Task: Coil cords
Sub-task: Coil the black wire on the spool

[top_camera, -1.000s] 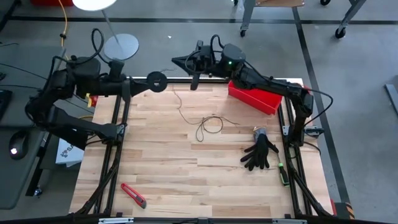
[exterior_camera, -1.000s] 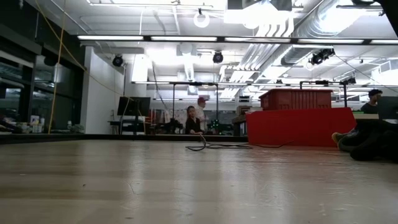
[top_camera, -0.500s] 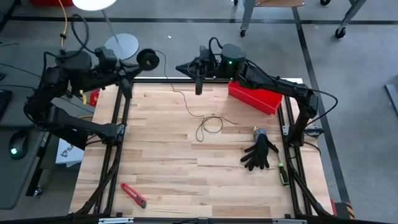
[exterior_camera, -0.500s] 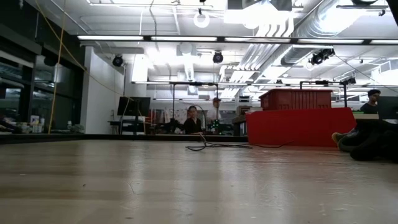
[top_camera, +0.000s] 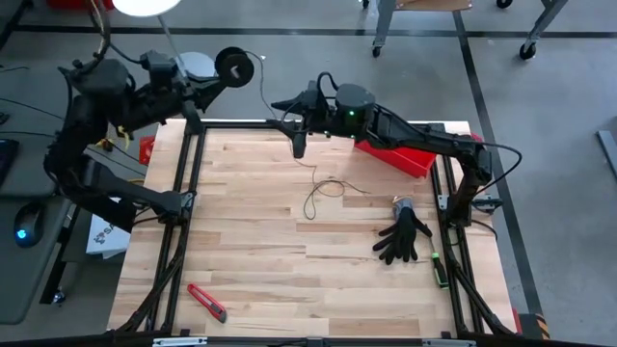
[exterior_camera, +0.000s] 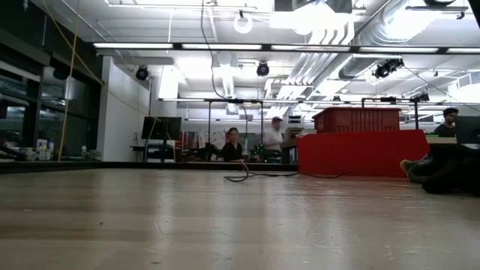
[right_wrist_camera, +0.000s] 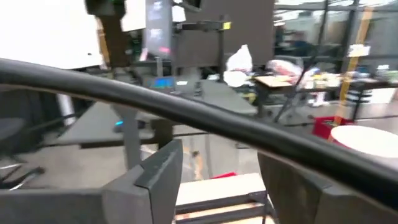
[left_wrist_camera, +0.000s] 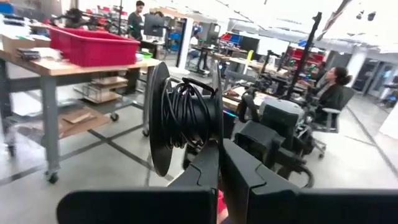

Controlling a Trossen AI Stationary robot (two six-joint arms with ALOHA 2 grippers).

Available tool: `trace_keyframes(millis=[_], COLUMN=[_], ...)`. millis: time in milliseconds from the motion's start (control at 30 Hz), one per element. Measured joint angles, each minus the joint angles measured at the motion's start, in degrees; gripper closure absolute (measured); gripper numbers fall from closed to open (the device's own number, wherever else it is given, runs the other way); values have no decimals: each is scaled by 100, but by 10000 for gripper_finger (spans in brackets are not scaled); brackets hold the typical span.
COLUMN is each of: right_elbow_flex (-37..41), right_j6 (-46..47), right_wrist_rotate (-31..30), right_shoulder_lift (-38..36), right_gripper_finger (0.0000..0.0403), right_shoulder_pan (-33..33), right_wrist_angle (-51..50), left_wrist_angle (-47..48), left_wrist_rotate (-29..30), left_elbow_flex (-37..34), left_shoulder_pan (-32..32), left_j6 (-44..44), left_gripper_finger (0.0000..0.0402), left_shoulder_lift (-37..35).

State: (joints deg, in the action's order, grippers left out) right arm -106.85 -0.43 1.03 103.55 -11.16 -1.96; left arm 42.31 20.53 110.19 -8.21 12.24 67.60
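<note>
A small black spool (top_camera: 231, 65) with dark cord wound on it (left_wrist_camera: 185, 112) is held up beyond the table's far left corner by my left gripper (top_camera: 207, 85), which is shut on it. The thin cord (top_camera: 264, 92) leaves the spool, sags toward the table and ends in a loose loop (top_camera: 323, 193) lying on the wood; the low view shows that loop (exterior_camera: 244, 177). My right gripper (top_camera: 297, 143) hangs over the far edge, right of the spool, open (right_wrist_camera: 217, 165) with nothing between its fingers. My left gripper pinches one thin flange of the spool at its rim (left_wrist_camera: 216, 134) between its two fingers. The fingers come at it level, and the spool stands on edge beyond them, lifted clear of the table. The cord trails slack from it.
A red bin (top_camera: 397, 152) sits at the far right, a black glove (top_camera: 403, 237) near the right edge, and a red utility knife (top_camera: 206, 302) at the near left. A thick black robot cable (right_wrist_camera: 186, 115) crosses in front of my right fingers. People sit in the room behind.
My left gripper has risen and drawn back past the table's far edge with the spool, rolling so that the spool has turned about. The cord between spool and table has been lifted higher. My right gripper has shifted a little toward the table's near side.
</note>
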Motion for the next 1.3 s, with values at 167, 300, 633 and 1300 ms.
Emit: trace_keyframes(millis=[167, 300, 633, 1300], right_elbow_flex=[0, 0, 1, 4], right_j6=[38, 10, 428, 663], right_wrist_rotate=[-714, -1058, -1294, -1256], right_shoulder_lift=[11, 11, 13, 39], right_gripper_finger=[197, 196, 221, 316], right_shoulder_pan=[7, 2, 4, 30], right_wrist_angle=[-12, -5, -49, -36], left_wrist_angle=[-241, -393, -650, -923], left_wrist_rotate=[-218, -218, -218, -349], left_elbow_flex=[-2, -2, -4, -6], left_shoulder_pan=[2, -3, -2, 0], left_j6=[85, 115, 112, 8], left_gripper_finger=[401, 401, 401, 401], left_shoulder_lift=[220, 304, 336, 452])
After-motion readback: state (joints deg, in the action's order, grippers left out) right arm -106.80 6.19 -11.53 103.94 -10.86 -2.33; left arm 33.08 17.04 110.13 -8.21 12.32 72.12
